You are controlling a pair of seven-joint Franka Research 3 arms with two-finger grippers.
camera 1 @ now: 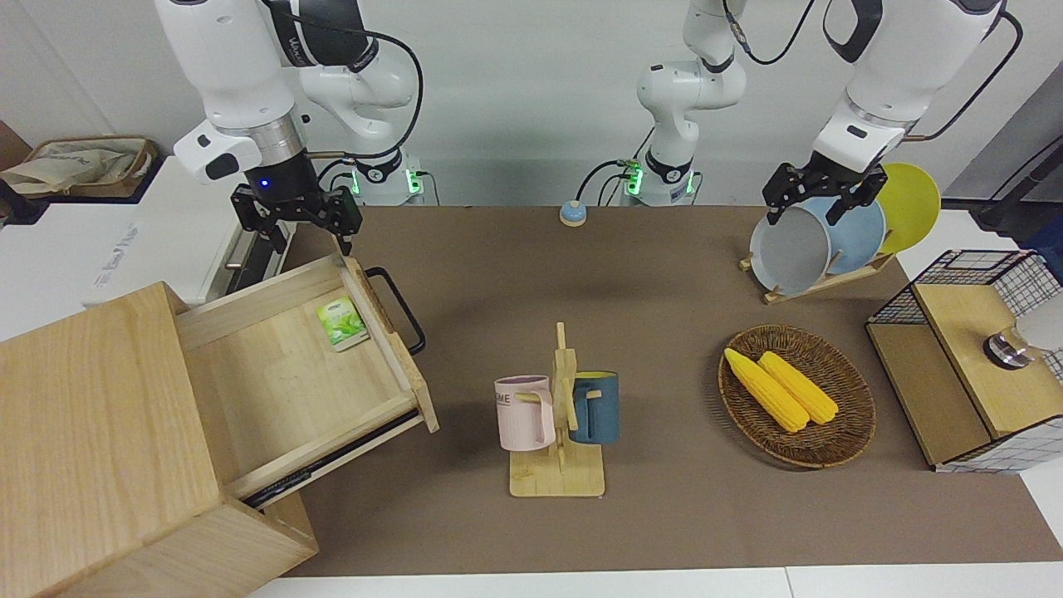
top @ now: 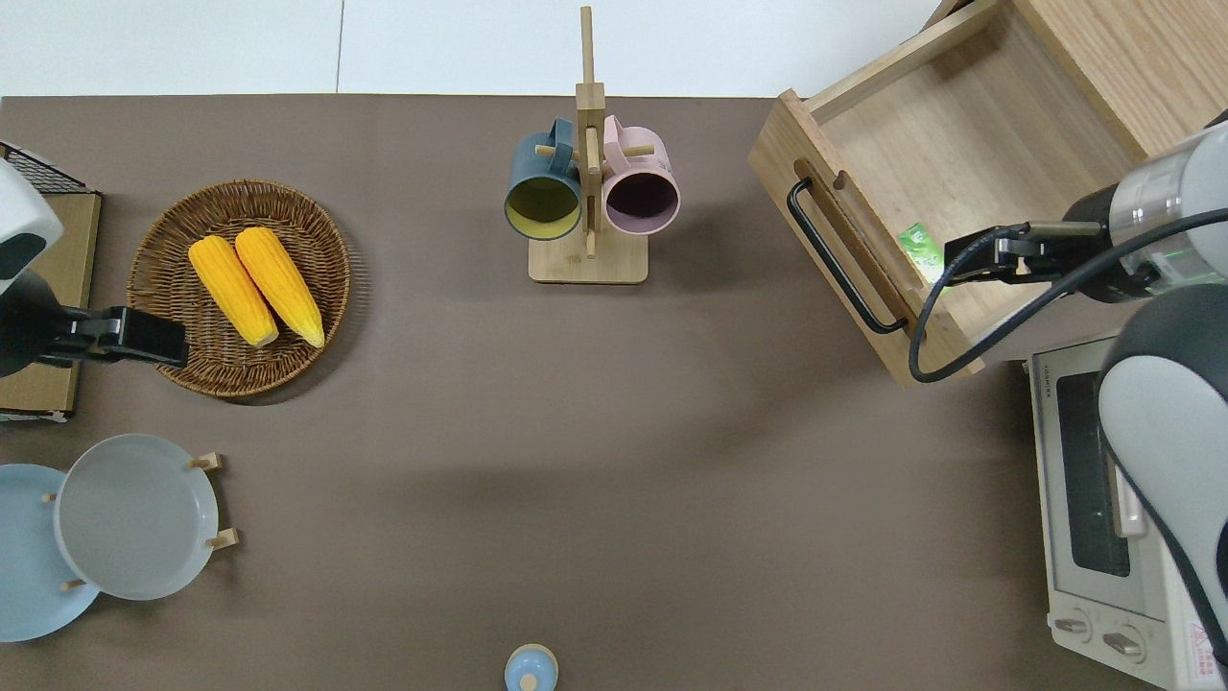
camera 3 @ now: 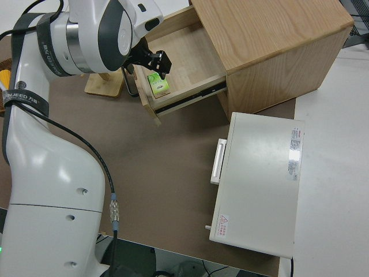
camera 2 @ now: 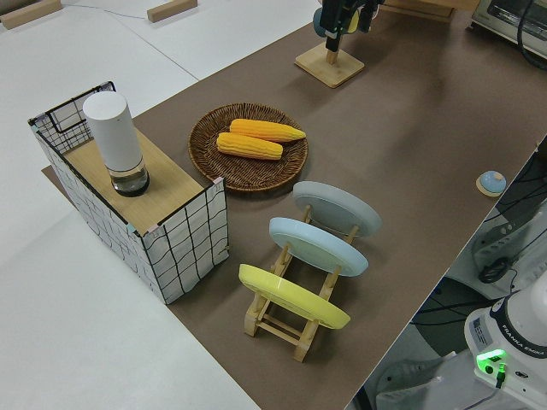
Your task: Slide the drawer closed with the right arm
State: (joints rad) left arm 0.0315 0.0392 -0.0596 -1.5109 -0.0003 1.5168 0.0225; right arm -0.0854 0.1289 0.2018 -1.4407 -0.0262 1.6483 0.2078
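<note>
**Drawer open, right gripper poised over its inner corner**

The big pale-wood box (camera 1: 108,448) sits at the right arm's end of the table, angled so its front faces the table's middle. Its wide shallow pale-wood drawer (camera 1: 282,374) is pulled well out, tray floor exposed, slide rail showing along one side. The flat front carries a black metal loop handle (camera 1: 400,309), which faces the open brown mat, leaving room for a push.

The white right arm (camera 1: 232,75) reaches in over the drawer. Its black gripper (camera 1: 295,218) with the blue light hangs above the tray, over the small green packet (camera 1: 341,322) lying near the drawer front (likely just placed inside). Fingers spread apart, holding nothing.

To shut the drawer, my judgement is the gripper must clear the tray and come round to the handle side, then press the front toward the box.

Left arm (camera 1: 880,75) is parked; its gripper (camera 1: 822,193) shows fingers apart, empty.
</note>
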